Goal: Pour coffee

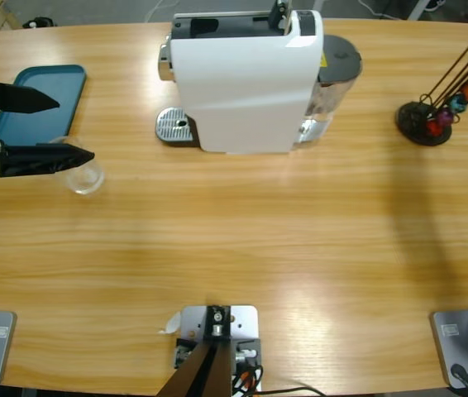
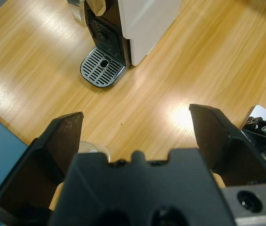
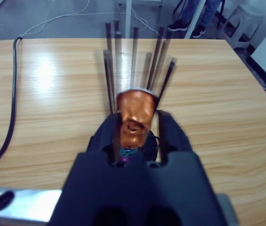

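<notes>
While left gripper hangs near table's left edge, jaws spread wide, nothing between them, clear glass sits just beside lower jaw. Teal tray behind. White coffee machine at far edge, drip grate bare. Right gripper pinches orange capsule at capsule rack, right end. No coffee visible; no readable writing.

Bright, even overhead light, with glare patches on the wood.

In the high view the table carried a pale sheen at lower centre and a soft shadow at right. The left wrist view showed white glare right of centre and at upper left. In the right wrist view the orange capsule and rack rods were blurred.
</notes>
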Robot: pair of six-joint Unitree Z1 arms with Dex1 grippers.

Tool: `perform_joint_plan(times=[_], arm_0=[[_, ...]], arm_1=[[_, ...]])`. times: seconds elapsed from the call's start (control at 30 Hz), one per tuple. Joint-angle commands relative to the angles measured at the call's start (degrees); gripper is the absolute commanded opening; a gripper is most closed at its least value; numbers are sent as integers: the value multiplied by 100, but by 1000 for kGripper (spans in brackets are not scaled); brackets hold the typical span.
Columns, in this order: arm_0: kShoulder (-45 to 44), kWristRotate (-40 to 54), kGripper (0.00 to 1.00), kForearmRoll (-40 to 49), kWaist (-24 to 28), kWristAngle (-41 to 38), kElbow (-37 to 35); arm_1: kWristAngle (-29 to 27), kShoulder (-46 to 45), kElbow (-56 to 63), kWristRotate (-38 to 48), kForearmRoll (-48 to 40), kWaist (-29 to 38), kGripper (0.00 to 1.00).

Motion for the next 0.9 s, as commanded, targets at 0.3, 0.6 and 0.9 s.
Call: perform_joint_plan(times=[0.3, 0.6, 0.9], arm_0=[[223, -111, 977, -60, -145, -98, 279], [214, -111, 977, -60, -145, -98, 288], [235, -111, 977, -85, -145, -73, 288]], arm_1=[[125, -106, 63, -79, -13, -105, 581], [116, -96, 62, -79, 13, -105, 595], [85, -331, 70, -86, 191, -105, 513]])
